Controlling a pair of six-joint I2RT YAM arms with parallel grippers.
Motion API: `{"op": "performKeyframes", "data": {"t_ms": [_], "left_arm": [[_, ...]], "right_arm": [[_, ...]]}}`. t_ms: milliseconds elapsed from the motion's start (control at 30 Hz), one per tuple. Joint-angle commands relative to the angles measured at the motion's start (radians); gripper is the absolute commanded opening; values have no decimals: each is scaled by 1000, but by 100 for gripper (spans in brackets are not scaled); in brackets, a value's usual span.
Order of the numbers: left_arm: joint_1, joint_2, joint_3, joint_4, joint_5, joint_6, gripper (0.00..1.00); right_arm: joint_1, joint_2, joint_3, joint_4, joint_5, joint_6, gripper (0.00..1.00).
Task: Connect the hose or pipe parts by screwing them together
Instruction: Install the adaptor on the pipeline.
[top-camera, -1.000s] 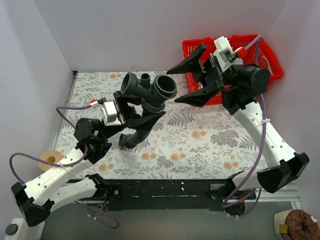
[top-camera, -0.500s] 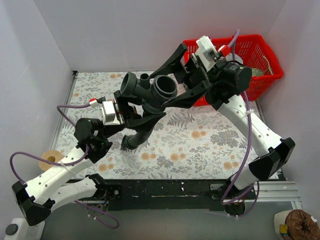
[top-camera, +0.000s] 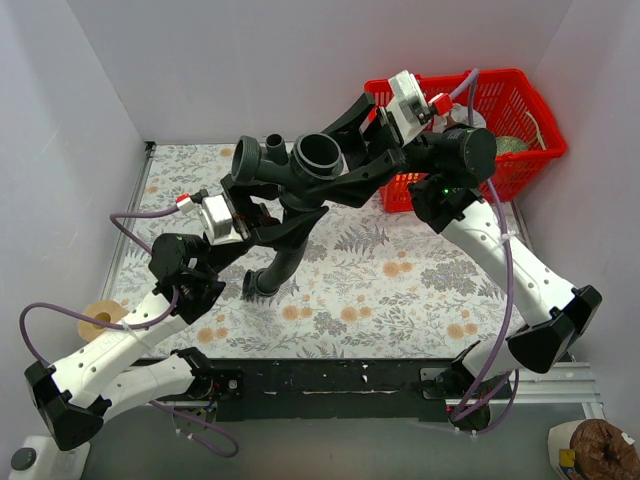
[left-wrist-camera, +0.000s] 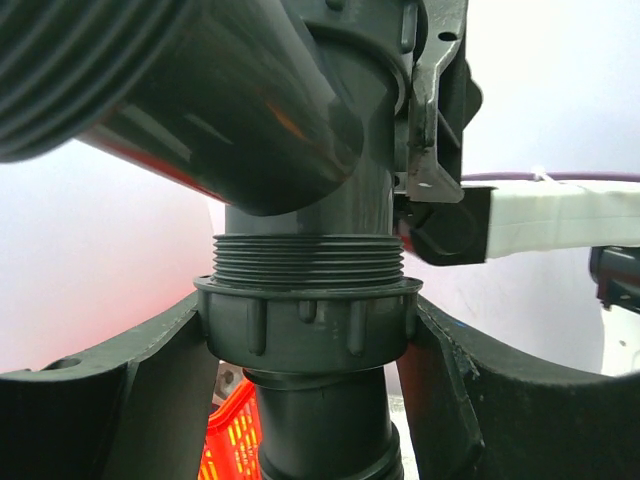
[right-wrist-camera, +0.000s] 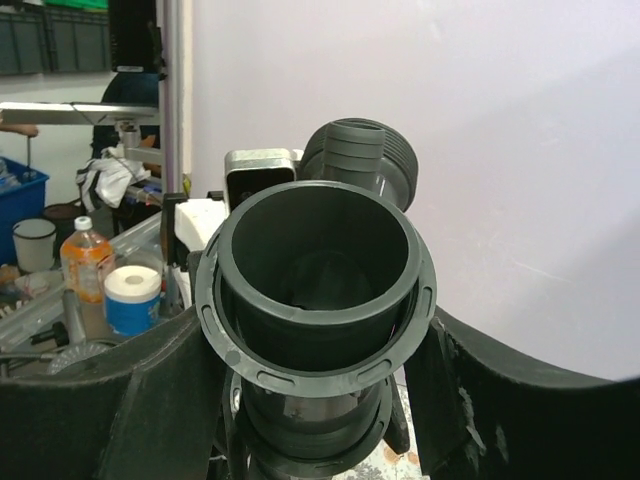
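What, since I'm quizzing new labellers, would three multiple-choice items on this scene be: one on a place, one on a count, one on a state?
1. Where does the red basket stand?
A) at the table's far right
B) at its near left corner
C) between the arm bases

2. How many mouths of the grey fitting face the top camera?
A) one
B) three
C) five

3. What state is the fitting in?
A) lying flat on the table
B) inside the basket
C) held up by the left gripper

Key:
1 A, it sits at the back right edge.
2 B, two wide mouths and one narrow one show.
3 C, the left wrist view shows fingers on both sides of its ribbed ring.
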Motion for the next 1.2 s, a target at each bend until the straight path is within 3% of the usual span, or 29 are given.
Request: {"op": "performKeyframes", "data": {"t_ms": [0, 200, 300, 567, 767, 967, 1167], "left_arm": [[2, -3, 54, 28, -58, 71, 0], [2, 9, 68, 32, -141, 162, 0], [2, 12, 79, 46, -150, 187, 0], [2, 7, 97, 52, -155, 196, 0], [10, 4, 108, 49, -164, 202, 0], [13, -5, 97, 54, -153, 205, 0], [18, -10, 97, 54, -161, 214, 0]], "right_arm": [[51, -49, -3, -283, 121, -216, 1], [130, -102, -30, -530, 301, -442, 1], [167, -132, -81, -564, 413, -506, 1], [296, -155, -177, -615, 726, -638, 1], [457, -168, -234, -586, 1151, -795, 1], [519, -156, -230, -588, 1316, -819, 1], [663, -75, -175, -546, 1687, -1026, 1]]}}
